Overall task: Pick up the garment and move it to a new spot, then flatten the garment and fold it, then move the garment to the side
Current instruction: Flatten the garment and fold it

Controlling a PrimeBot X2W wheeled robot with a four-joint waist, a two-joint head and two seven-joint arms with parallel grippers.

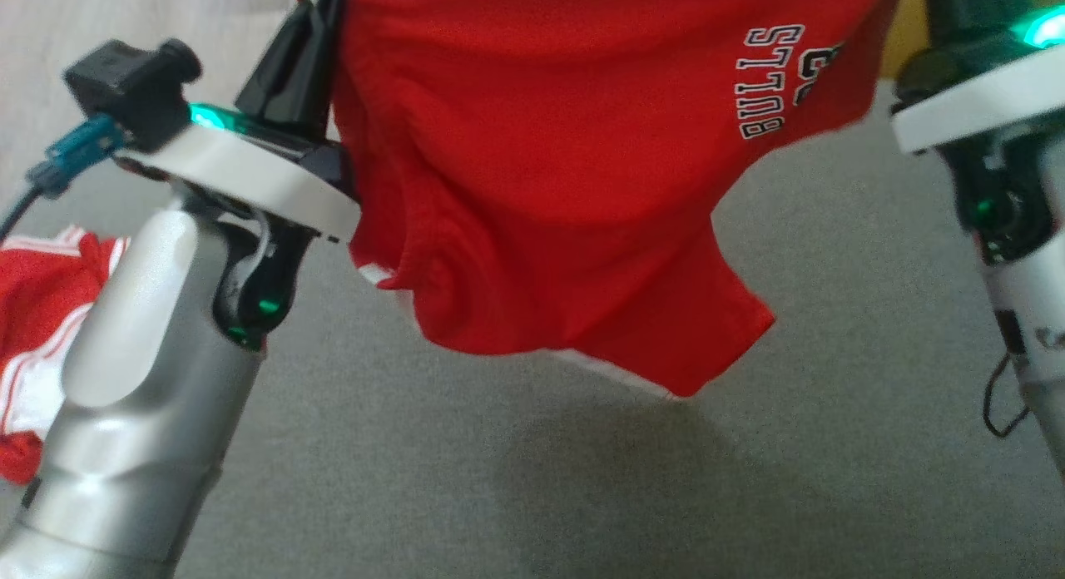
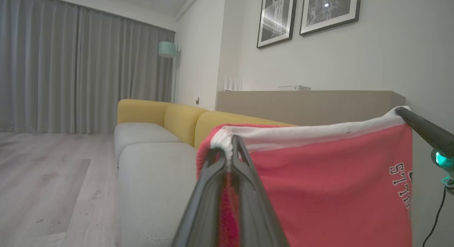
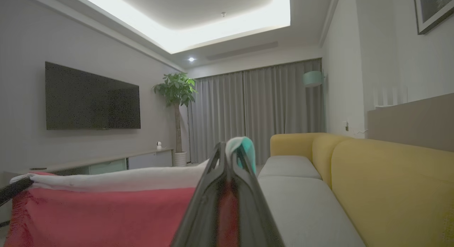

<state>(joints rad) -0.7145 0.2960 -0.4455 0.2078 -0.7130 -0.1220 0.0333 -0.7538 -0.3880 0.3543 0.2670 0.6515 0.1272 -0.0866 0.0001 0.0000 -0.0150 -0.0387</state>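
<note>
Hanging above the sofa (image 1: 582,496) in the head view, the shorts (image 1: 541,188) were spread, likely for flattening. Left wrist view: left gripper (image 2: 232,142) pinched one waistband (image 2: 319,131) corner. Right wrist view: right gripper (image 3: 230,149) clamped the other.

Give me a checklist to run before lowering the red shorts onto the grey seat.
1. Left tool shut on one end of the white waistband: ok.
2. Right tool shut on the other end: ok.
3. Waistband stretched between the tools without sag: ok.
4. Red shorts hang above the grey seat, hem not touching: ok.
5. Fabric hanging flat: not ok, bunched folds near the left tool.
6. Second red garment apart from the drop spot: ok, it lies off to the left.
</note>
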